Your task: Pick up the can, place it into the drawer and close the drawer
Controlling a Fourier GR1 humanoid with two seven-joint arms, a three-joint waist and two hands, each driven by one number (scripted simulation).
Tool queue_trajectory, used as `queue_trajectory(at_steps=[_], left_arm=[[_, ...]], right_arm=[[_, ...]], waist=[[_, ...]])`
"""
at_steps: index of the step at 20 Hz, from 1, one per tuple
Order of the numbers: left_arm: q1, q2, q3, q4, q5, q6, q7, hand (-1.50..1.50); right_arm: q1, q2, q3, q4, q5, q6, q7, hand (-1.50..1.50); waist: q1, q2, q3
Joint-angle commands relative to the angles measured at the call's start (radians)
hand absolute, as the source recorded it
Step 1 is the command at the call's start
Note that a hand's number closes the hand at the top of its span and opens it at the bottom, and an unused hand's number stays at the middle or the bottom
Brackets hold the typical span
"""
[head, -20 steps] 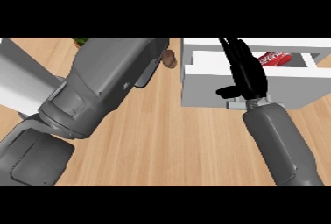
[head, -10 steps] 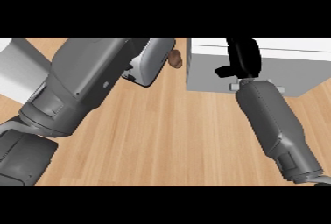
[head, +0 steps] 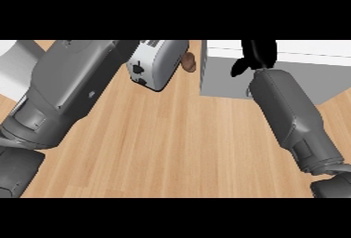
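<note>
A white drawer unit (head: pixel 223 76) stands on the wooden counter at the upper right. Its front looks flush, and no can shows anywhere in the head view. My right hand (head: pixel 255 55) lies against the unit's front and top edge, fingers straight and pointing away from me, thumb hanging to the left. The right forearm (head: pixel 291 116) runs up to it from the lower right. Of the left arm only the grey forearm (head: pixel 65 93) shows, along the left side; its hand is out of the picture.
A white and grey toaster (head: pixel 156 62) lies just left of the drawer unit, with a small brown object (head: pixel 189 61) between them. A pale grey surface (head: pixel 15 65) fills the upper left corner. Bare wooden counter (head: pixel 171 148) spreads across the middle.
One second ago the drawer stood open with the red can inside. My right hand has pushed forward and the drawer front is now flush, hiding the can. The toaster has come into view.
</note>
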Motion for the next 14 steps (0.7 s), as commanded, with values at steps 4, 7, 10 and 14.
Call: queue_trajectory(at_steps=[4, 7, 10, 14], left_arm=[[0.082, 0.035, -0.005, -0.117, 0.007, -0.02, 0.039, -1.5], [0.12, 0.051, -0.017, -0.161, -0.001, -0.024, 0.053, -1.5], [0.162, 0.065, -0.015, -0.181, -0.003, -0.036, 0.024, -1.5], [0.215, 0.104, -0.024, -0.288, -0.001, -0.037, 0.069, -1.5]], right_arm=[[-0.139, -0.004, -0.054, 0.09, -0.023, -0.021, 0.002, -1.5], [-0.141, 0.01, -0.092, 0.092, -0.068, -0.031, -0.041, -1.5], [-0.173, 0.025, -0.143, 0.064, -0.138, 0.0, -0.11, -1.5], [-0.15, 0.021, -0.165, 0.085, -0.154, -0.013, -0.165, -1.5]], waist=[[0.044, 0.007, 0.0], [0.036, 0.005, 0.001], [0.027, 0.007, 0.002], [0.039, -0.001, 0.001]])
